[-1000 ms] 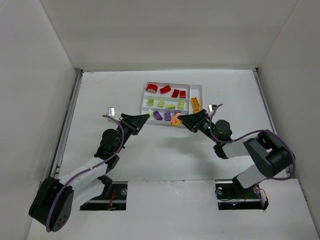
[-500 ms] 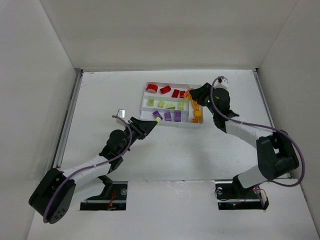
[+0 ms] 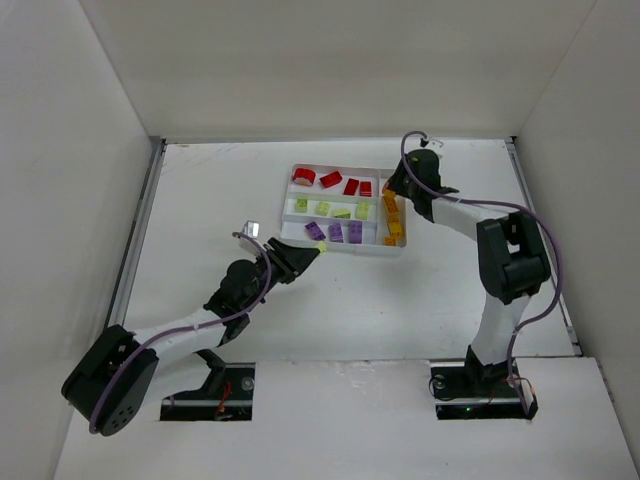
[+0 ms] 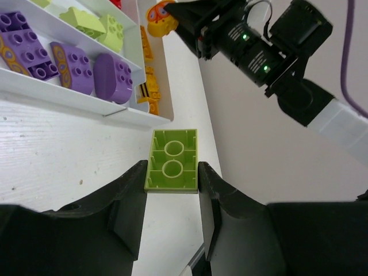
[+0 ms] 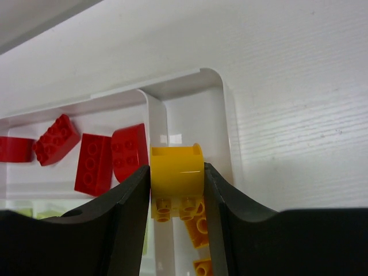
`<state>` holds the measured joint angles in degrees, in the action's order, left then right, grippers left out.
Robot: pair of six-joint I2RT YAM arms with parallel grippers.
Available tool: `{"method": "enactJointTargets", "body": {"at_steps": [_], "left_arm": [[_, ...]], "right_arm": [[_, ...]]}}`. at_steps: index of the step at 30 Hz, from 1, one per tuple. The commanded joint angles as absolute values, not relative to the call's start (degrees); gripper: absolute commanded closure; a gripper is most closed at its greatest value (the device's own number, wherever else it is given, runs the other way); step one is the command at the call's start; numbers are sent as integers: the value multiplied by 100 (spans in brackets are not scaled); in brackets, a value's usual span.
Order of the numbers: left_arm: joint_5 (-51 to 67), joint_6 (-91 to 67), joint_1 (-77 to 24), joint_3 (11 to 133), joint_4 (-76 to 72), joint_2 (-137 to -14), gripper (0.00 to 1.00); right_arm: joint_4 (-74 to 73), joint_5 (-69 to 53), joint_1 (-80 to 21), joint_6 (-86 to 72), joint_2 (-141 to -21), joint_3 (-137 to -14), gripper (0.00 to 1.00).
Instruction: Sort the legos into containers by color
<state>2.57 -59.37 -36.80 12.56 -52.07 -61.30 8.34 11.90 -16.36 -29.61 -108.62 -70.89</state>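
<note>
Pinching a lime brick [image 4: 171,154] by its long sides, the left gripper [image 4: 171,173] holds it low-centre, just outside the white tray [image 4: 86,100]. The right gripper [image 5: 177,177] clamps a yellow rounded brick [image 5: 177,164] over the tray's end slot [image 5: 215,123], mid-frame. Likely light, rigid, slick plastic: flat opposite faces grip best.

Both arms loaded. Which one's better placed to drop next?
Right. Its jaws hold a yellow brick over the narrow end slot, above the other orange-yellow bricks. Left's lime brick is held short of the tray.
</note>
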Motion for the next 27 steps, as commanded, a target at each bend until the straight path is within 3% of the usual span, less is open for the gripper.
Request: {"method": "enactJointTargets", "body": {"at_steps": [1, 13, 15, 27], "left_arm": [[237, -5810, -3731, 1195, -5704, -6222, 81], [264, -5748, -3564, 1388, -5537, -6214, 82], [255, -5722, -3511, 1476, -5415, -6205, 82], [-456, -5493, -3248, 2978, -4001, -7101, 82]], "right_arm": [[669, 1353, -1577, -2804, -11064, -7751, 55], [501, 1178, -1490, -3155, -11488, -8254, 42], [658, 1213, -1516, -3208, -11120, -7895, 37], [2012, 1547, -2087, -3744, -8000, -4423, 36]]}}
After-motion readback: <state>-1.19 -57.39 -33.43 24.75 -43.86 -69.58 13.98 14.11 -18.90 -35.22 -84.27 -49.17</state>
